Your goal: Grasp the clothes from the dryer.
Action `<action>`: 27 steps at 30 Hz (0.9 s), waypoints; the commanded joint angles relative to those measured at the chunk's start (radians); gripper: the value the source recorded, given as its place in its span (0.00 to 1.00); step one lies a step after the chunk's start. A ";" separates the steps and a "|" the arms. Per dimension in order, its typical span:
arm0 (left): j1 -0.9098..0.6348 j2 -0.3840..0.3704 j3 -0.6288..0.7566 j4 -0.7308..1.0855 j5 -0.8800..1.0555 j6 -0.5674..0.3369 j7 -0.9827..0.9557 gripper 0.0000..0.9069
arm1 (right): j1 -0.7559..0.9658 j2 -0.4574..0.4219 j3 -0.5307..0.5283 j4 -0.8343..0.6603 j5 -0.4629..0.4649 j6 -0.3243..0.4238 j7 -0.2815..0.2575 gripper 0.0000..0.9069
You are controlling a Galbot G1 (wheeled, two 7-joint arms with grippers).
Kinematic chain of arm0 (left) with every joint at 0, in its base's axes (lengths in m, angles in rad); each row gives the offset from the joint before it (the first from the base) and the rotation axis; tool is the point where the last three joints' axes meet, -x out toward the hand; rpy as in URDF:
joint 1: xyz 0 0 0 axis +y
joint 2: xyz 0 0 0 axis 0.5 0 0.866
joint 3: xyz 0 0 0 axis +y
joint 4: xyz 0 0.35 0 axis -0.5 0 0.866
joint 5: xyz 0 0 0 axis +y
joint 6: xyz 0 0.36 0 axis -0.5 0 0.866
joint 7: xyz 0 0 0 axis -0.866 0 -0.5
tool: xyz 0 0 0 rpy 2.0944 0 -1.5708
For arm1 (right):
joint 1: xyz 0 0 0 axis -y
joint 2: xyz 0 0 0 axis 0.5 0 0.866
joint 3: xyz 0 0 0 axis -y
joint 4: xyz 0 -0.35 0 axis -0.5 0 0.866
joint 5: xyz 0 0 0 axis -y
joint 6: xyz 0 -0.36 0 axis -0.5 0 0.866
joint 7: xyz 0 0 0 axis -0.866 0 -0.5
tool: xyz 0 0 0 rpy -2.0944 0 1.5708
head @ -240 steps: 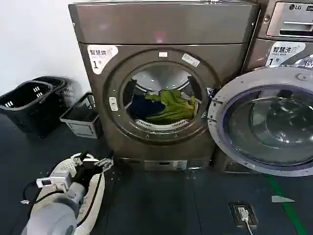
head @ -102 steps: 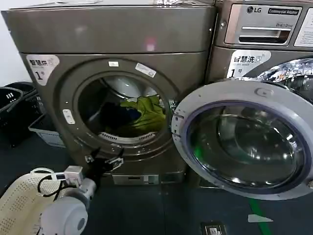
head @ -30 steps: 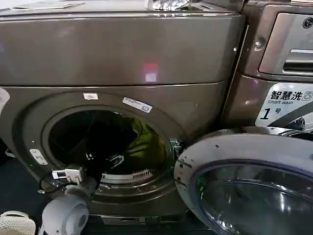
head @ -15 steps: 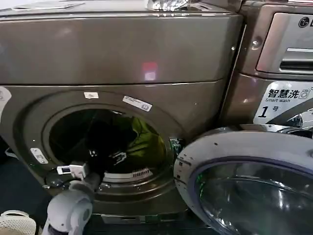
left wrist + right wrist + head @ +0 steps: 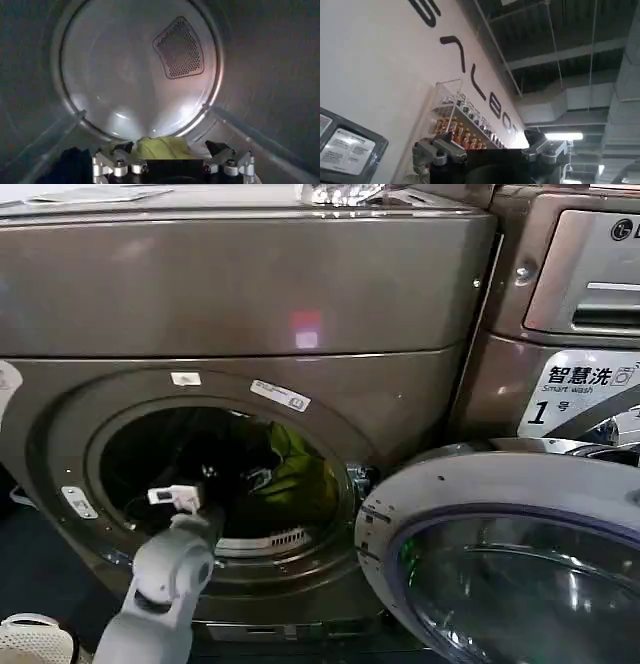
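Your left claw [image 5: 235,476] is already through the porthole of the dryer [image 5: 250,294], sitting in the dark middle-left of the head view. The clothes [image 5: 300,474] lie to its right in that frame and a little deeper, heaped on the drum floor toward the right side of the opening. From the left wrist view the olive garment [image 5: 162,148] shows at the bottom centre, straight ahead of the claw and between its two spread fingers [image 5: 112,162], but not yet enclosed; nothing is pinched. The dark navy garment [image 5: 70,162] sits at the lower left of that picture, off to one side of the olive one. So, as I judge it, the coming move is a short push forward and down onto the olive heap. The bundle has no clear long axis; it is a crumpled mound, so any bite across a raised fold should do.

The fabric looks soft and matte. The drum is smooth brushed metal with a perforated vent panel [image 5: 178,48] at the upper right of the wrist picture, and raised paddles [image 5: 47,137] slant along its lower wall.

Your right claw [image 5: 487,150] is parked well away, pointed up at a wall and ceiling; its fingers look spread and hold nothing. The left arm is plainly the nearer one.
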 commanded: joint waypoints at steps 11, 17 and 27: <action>-0.371 -0.032 0.085 0.488 -0.001 -0.104 -0.032 1.00 | -0.006 -0.017 0.008 0.002 0.017 0.021 0.031 1.00; -0.471 -0.061 0.112 0.621 0.010 -0.134 -0.016 1.00 | -0.001 -0.015 -0.004 0.013 0.018 0.021 0.017 1.00; -0.609 -0.087 0.131 0.843 0.054 -0.177 0.033 1.00 | 0.012 -0.016 -0.008 0.010 0.034 0.021 0.012 1.00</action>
